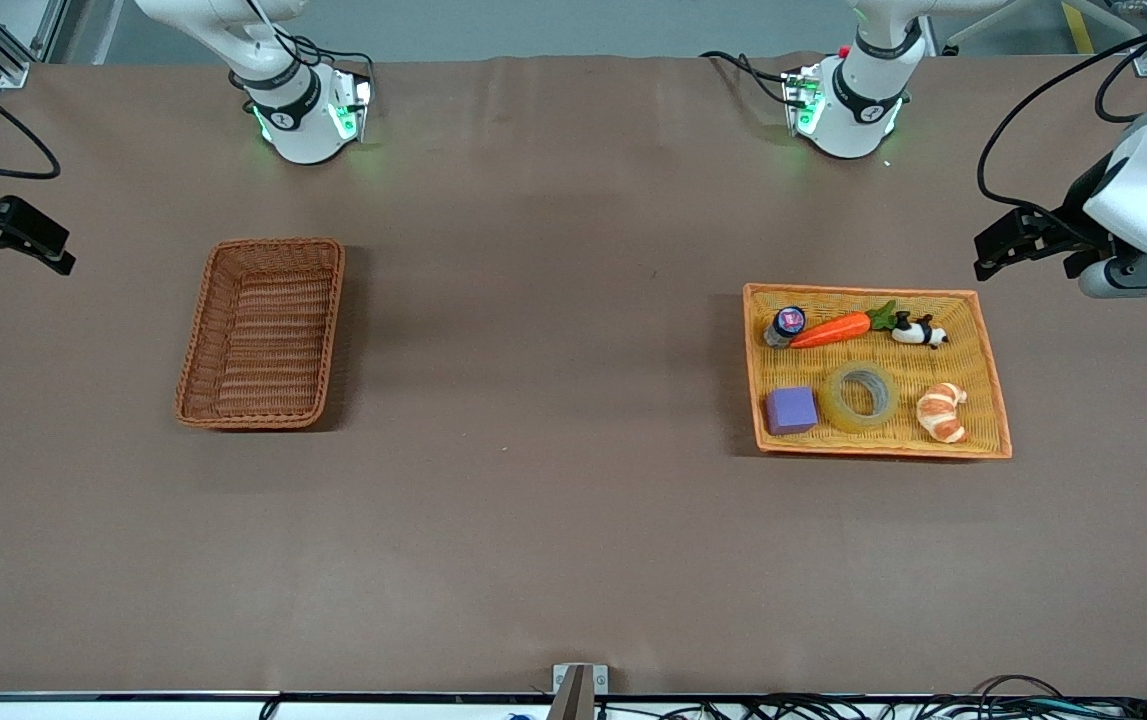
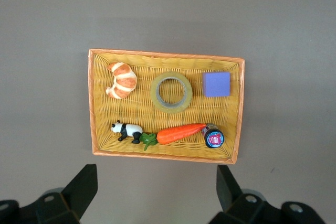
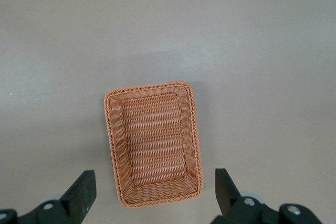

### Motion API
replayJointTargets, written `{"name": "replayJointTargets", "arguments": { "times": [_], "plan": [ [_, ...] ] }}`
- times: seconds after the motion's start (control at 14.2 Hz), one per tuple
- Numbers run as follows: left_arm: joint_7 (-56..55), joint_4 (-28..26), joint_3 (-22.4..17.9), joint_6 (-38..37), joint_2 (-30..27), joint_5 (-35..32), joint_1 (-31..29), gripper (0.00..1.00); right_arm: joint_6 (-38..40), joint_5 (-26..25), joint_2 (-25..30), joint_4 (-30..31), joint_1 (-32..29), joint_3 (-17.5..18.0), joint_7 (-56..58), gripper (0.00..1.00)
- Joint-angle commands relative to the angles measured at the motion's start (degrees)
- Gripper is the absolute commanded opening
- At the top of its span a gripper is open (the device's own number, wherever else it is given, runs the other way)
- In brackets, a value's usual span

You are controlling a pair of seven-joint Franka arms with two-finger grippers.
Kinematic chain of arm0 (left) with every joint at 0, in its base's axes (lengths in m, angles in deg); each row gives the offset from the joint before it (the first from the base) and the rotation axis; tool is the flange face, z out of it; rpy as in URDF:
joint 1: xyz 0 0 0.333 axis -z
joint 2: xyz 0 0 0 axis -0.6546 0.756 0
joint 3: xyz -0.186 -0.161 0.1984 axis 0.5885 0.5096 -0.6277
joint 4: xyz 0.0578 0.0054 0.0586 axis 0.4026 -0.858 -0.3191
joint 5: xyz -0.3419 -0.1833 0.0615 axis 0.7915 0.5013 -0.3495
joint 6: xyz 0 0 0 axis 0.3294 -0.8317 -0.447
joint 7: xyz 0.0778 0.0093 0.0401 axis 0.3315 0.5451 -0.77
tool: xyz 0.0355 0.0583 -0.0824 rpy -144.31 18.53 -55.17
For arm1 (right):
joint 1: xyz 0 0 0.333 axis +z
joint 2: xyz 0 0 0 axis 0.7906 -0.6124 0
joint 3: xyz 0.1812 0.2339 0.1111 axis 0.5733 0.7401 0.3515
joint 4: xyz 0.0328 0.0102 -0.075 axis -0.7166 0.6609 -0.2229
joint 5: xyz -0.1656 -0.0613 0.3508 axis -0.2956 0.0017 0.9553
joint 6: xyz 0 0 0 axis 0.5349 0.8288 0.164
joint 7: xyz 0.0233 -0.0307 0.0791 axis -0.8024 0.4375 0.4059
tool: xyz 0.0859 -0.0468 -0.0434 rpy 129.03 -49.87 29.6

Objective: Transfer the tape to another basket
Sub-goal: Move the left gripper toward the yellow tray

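The tape (image 1: pixel 833 400), a yellowish translucent ring, lies flat in the yellow-orange tray (image 1: pixel 985 372), between a purple block and a croissant. It also shows in the left wrist view (image 2: pixel 156 93). The reddish-brown basket (image 1: pixel 263 335) stands empty toward the right arm's end of the table and shows in the right wrist view (image 3: pixel 153 145). My left gripper (image 1: pixel 993 250) is open and empty, high over the bare table beside the tray (image 2: pixel 156 192). My right gripper (image 1: pixel 58 250) is open and empty, high over the table beside the basket (image 3: pixel 155 195).
The tray (image 2: pixel 157 66) also holds a purple block (image 1: pixel 791 410), a croissant (image 1: pixel 941 410), a toy carrot (image 1: pixel 833 328), a panda figure (image 1: pixel 921 332) and a small jar (image 1: pixel 786 325). A wide stretch of brown table lies between the tray and the basket.
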Motion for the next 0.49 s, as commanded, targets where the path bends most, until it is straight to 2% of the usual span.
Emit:
{"name": "replayJointTargets", "arguments": {
  "times": [0.0, 0.42],
  "plan": [
    [0.5, -1.1, -0.3, 0.3, -1.5, 0.1, 0.0, 1.00, 0.3, 1.2, 0.1, -0.2, 0.1, -0.2, -0.1, 1.00],
    [-0.3, -0.5, -0.2, -1.2, -1.4, 0.1, -1.0, 1.00, 0.4, 1.2, 0.2, -0.2, 0.2, -0.2, -0.2, 1.00]
  ]
}}
